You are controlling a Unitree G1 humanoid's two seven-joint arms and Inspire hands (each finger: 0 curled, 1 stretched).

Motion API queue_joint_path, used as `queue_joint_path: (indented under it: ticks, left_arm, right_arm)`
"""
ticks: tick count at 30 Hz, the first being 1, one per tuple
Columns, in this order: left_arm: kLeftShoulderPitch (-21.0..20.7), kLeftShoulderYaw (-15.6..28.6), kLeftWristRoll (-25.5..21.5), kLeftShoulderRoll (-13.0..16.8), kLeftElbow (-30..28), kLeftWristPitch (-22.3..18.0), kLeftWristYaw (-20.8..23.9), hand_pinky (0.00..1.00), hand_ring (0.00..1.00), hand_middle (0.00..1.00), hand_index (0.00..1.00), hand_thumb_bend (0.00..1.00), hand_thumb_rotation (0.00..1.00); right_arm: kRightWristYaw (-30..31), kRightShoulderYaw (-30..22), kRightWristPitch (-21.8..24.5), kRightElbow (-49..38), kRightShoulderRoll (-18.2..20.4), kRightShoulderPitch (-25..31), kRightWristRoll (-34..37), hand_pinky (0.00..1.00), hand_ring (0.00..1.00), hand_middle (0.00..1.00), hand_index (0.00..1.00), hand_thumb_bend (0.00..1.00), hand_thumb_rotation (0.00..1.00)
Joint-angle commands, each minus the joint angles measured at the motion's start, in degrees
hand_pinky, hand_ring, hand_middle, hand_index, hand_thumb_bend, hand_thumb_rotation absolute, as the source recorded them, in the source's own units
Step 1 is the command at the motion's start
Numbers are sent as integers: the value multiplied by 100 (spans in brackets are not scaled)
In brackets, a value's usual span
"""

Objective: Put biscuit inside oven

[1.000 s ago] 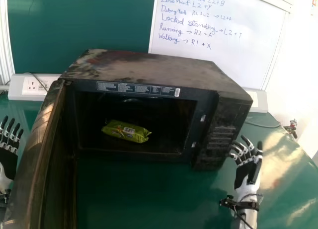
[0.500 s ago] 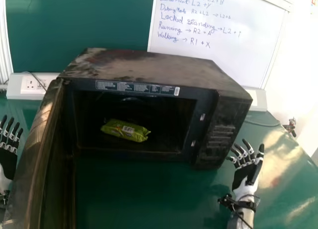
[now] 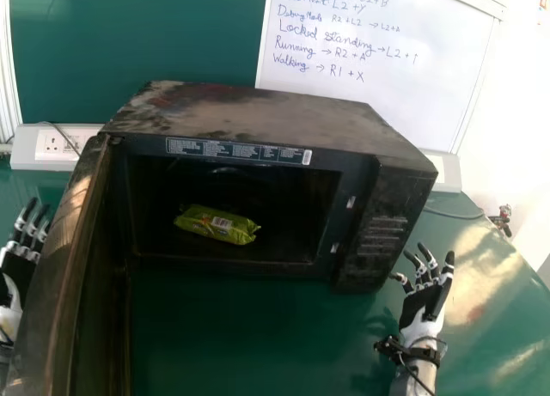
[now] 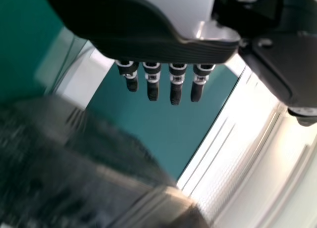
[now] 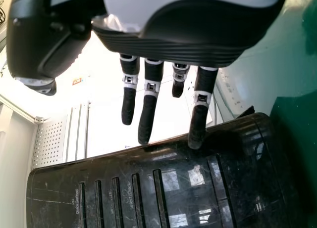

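Note:
The green biscuit packet (image 3: 216,225) lies on the floor of the black oven (image 3: 275,121), whose door (image 3: 64,276) stands wide open on the left. My left hand (image 3: 15,271) is outside that door at the far left, fingers extended; the left wrist view shows the left hand (image 4: 158,45) with straight fingers. Beside the oven's control panel, over the table, my right hand (image 3: 421,301) is held open and touches nothing in the head view. In the right wrist view the right hand (image 5: 188,35) has its fingers stretched out near the oven's panel side (image 5: 148,188).
The green table (image 3: 232,344) extends in front of the oven. Behind it are a whiteboard (image 3: 369,87) with handwriting and a socket box (image 3: 51,147) at the left. A cable (image 3: 455,216) runs along the table at the right.
My left hand has shifted towards the door and tilted to the right. The right hand has moved slightly down and left. The packet has stayed in place.

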Motion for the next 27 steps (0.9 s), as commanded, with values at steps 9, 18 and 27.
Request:
queue_joint_path:
  ticks: [9,18,27]
  left_arm:
    - [124,-342,-108,-271,-411,184,-478,7,36,47,59,0,0]
    - [195,-517,-158,-367,-690,349,-481,11,35,45,56,0,0]
    - [234,-676,-182,-442,-833,435,-585,18,37,47,58,0,0]
  right_arm:
    - [-98,-11,42,163,277,244,-110,35,44,55,72,79,100]
    - [-62,-32,18,248,260,219,-114,35,44,56,72,78,100]
    - [-104,-36,59,220,263,222,-128,35,44,55,71,78,100]
